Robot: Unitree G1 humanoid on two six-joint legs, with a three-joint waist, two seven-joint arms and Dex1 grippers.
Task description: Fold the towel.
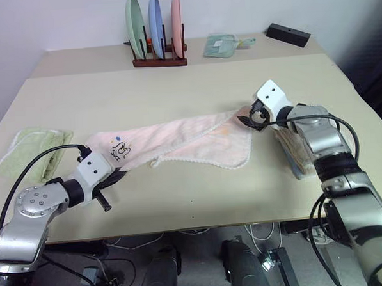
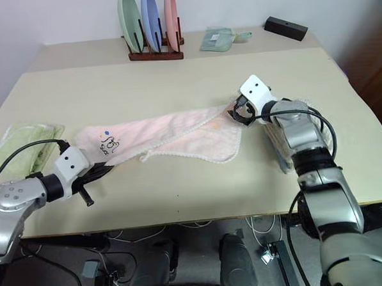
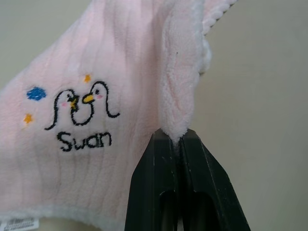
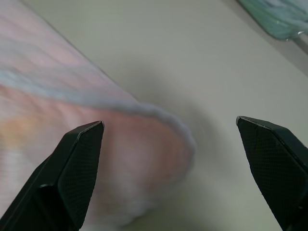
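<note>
Near left: my left gripper [image 3: 179, 139] pinches a fold of the pale pink terry towel with white scalloped trim [image 1: 178, 140]; my wrist view shows its black swan drawing [image 3: 83, 103]. The towel stretches rightward across the beige table [image 1: 175, 92]. Farther right, my right gripper [image 4: 171, 132] is spread wide over its far corner.

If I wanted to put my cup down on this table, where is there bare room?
The widest bare stretch of the table lies between the pink towel and the plate rack. A narrower strip runs along the near edge, below the towel. The ends are crowded: a folded green towel on the left, a folded beige towel on the right.
</note>
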